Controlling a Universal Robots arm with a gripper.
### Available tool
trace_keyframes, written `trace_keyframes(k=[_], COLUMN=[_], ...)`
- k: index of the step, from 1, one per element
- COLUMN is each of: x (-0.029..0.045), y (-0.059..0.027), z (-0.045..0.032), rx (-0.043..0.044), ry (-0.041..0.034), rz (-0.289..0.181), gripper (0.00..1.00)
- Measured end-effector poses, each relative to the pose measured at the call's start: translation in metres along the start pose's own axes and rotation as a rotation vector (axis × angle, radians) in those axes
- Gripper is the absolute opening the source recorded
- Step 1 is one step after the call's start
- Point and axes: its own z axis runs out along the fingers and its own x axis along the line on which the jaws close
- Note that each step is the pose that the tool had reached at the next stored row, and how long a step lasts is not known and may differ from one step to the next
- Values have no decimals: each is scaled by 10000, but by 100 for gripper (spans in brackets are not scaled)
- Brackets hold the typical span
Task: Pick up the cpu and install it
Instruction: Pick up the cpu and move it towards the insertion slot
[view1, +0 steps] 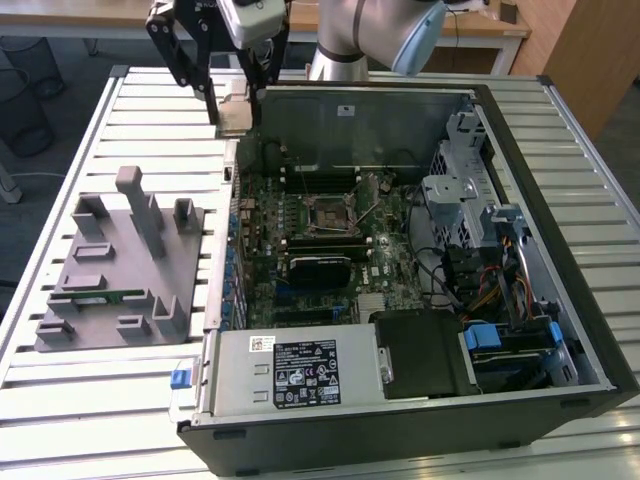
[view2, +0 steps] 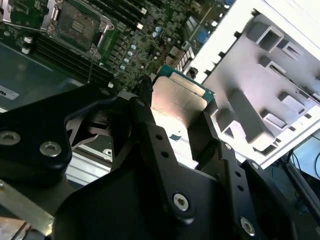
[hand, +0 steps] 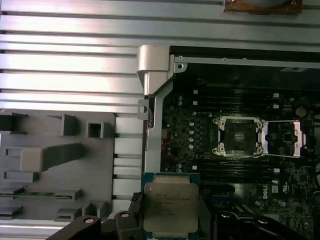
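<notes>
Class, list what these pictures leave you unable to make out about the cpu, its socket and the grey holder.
cpu: second wrist view, two sides covered by the pincer shut on it.
socket: exterior view, pins too small to tell.
green stick: exterior view, mostly hidden by the walls of the holder.
</notes>
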Motion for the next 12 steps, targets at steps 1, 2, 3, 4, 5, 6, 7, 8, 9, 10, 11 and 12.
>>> trace_keyframes(k=[1,2,3,4,5,6,7,8,9,10,11,12], x=[-27,-54,-80,-108,-135,-163,-190,-216,-244,-272,-301,-330], y=[0,-1,-1,-2,-3,-3,-4,-4,-5,-5,-6,-7], z=[0,0,1,1,1,1,1,1,1,2,2,3], rx=[0,0,-1,0,0,0,0,0,1,1,0,0], ry=[0,-1,-1,0,0,0,0,0,0,0,-1,0], rz=[0,1,1,1,1,0,0,1,2,1,0,0], gripper=[53,53,53,53,53,53,53,53,53,53,53,53])
